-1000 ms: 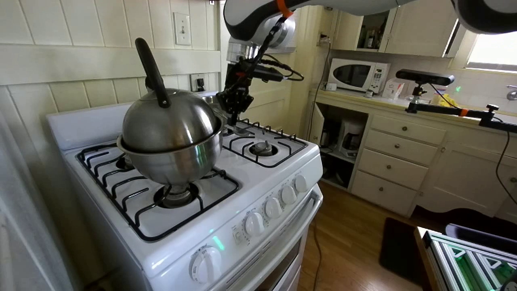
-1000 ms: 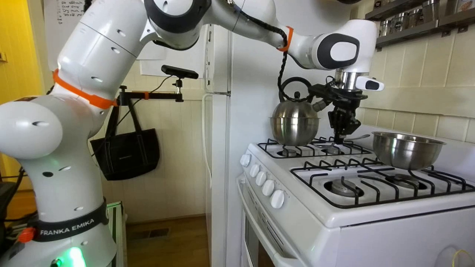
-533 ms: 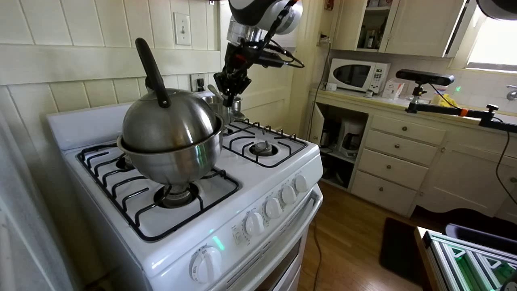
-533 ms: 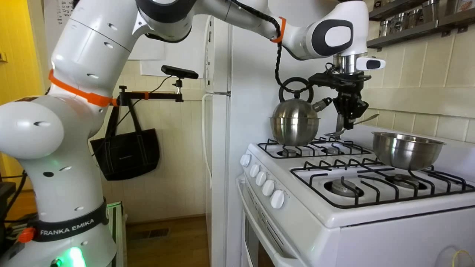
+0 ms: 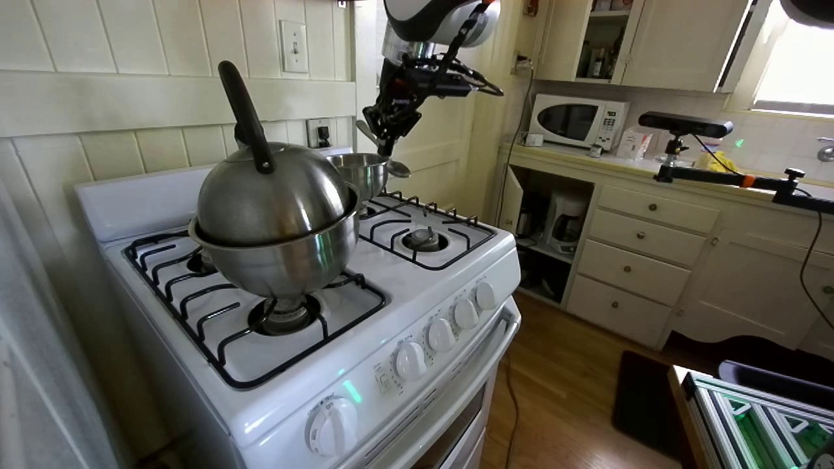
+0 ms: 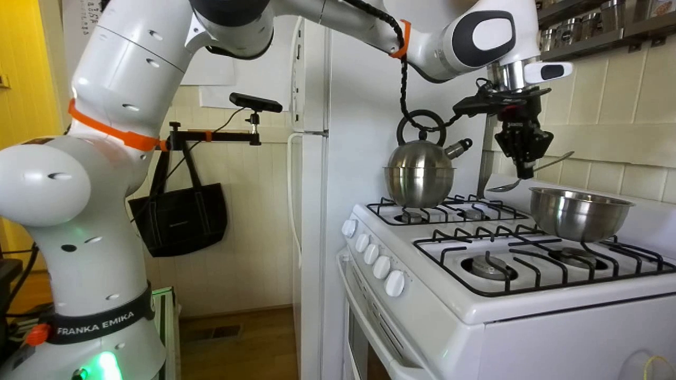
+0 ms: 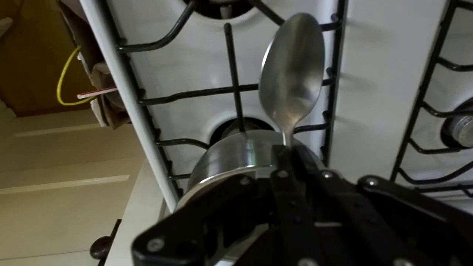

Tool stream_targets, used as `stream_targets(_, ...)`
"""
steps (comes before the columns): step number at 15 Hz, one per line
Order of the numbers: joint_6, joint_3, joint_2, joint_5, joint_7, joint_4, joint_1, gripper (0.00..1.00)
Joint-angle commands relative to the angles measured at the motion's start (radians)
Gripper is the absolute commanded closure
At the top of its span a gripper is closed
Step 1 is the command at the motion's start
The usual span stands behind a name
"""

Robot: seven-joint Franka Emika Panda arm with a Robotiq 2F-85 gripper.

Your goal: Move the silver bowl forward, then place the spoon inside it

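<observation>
The worktop (image 5: 410, 286), a white stove top with 5 knobs (image 6: 382, 267), stands beside a pale panelled wall (image 5: 215, 32). In an exterior view a kettle (image 6: 421, 184) is far left on it and the silver bowl (image 6: 580, 219) near right; there the gripper (image 6: 525, 171), clenched on the tilted spoon (image 7: 293, 70), has the bowl below and to its right, the spoon's head outside it. Both exterior views show the handle rising past the gripper, which the wrist view hides. In an exterior view a microwave (image 5: 567, 122) sits far right; in an exterior view a black bag (image 6: 182, 224) hangs far left.
</observation>
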Motion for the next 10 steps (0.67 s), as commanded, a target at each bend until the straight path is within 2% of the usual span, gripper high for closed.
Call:
stream_targets(1,-0.005,-0.032,0.033,-0.038,0.041,0.091,-0.02,0.98)
stream_targets(4,-0.003,-0.059,0.084,-0.052,0.065,0.194,-0.044,0.98)
stream_targets(7,0.015,-0.035,0.131,-0.008,-0.006,0.29,-0.094,0.98)
stream_targets(8,0.008,-0.054,0.071,-0.023,0.019,0.196,-0.064,0.91)
stream_targets(10,0.009,-0.049,0.096,-0.021,0.008,0.24,-0.08,0.91)
